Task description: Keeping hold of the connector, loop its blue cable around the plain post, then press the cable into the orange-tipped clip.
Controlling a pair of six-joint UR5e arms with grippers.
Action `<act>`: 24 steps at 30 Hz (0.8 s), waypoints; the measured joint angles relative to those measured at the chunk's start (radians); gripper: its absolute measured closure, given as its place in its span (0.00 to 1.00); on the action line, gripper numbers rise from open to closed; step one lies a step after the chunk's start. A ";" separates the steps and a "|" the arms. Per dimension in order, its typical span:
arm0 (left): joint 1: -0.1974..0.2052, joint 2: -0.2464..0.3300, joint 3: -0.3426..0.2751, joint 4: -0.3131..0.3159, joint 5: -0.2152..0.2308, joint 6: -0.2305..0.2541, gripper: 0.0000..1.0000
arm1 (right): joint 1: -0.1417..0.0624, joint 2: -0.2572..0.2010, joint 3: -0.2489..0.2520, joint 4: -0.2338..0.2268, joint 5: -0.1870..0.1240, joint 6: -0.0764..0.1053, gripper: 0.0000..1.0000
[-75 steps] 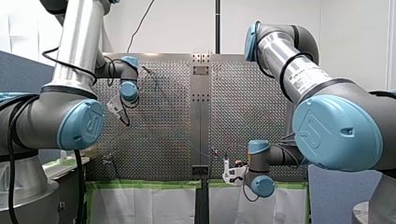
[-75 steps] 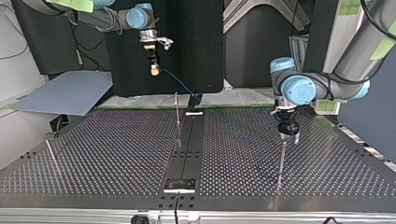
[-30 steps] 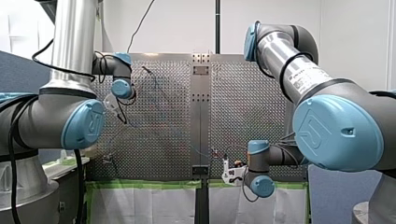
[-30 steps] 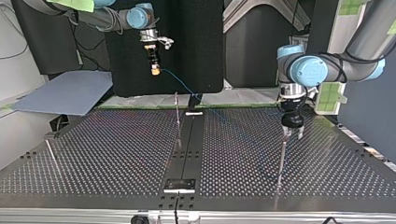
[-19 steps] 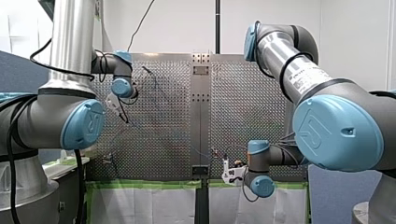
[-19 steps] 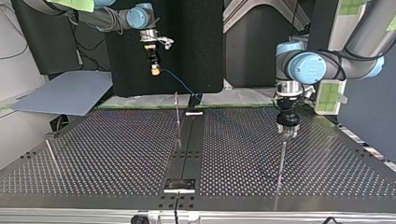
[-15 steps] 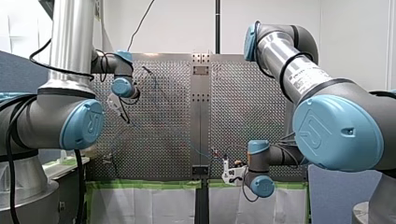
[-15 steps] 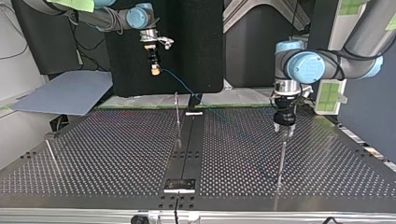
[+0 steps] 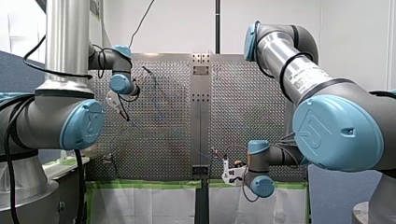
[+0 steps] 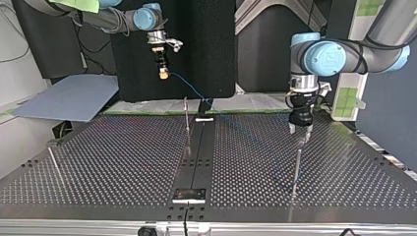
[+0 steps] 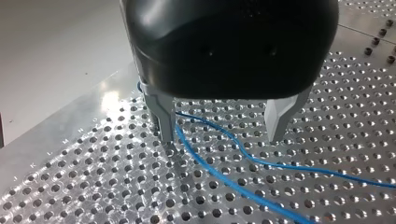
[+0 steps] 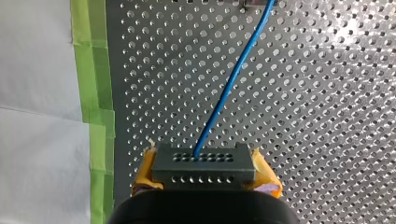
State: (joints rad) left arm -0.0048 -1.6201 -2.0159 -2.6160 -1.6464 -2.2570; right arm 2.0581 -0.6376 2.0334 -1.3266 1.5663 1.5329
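Right wrist view: connector (image 12: 203,165) between yellow-padded fingers (image 12: 265,173).

UR logo on joint cap (image 9: 343,130)

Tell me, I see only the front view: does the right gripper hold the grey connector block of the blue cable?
Observer: Yes. The right wrist view shows the right gripper with its yellow pads shut on the grey perforated connector block; the blue cable leaves its face.
Operator: Does the left gripper grip the cable?
Observer: No. The left wrist view shows the left gripper open; the cable runs below its fingers over the perforated metal table.
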 joint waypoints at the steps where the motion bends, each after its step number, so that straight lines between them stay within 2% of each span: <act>1: 0.000 0.001 -0.003 0.000 0.000 0.000 0.06 | 0.000 0.000 0.000 0.000 0.000 0.000 1.00; 8: 0.000 0.028 -0.032 0.000 0.023 0.001 0.06 | 0.000 0.000 0.000 0.002 0.000 0.000 1.00; 13: 0.000 0.075 -0.065 -0.013 0.040 0.003 0.06 | 0.000 0.000 0.000 0.003 0.000 0.000 1.00; 18: 0.000 0.129 -0.065 -0.057 0.042 0.041 0.06 | 0.000 0.000 0.000 0.003 0.000 0.000 1.00; 24: 0.000 0.182 -0.024 -0.109 0.025 0.092 0.06 | 0.000 0.000 0.000 0.004 0.000 0.000 1.00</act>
State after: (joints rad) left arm -0.0044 -1.4377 -2.0396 -2.7254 -1.6217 -2.1647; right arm 2.0580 -0.6376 2.0334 -1.3229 1.5663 1.5328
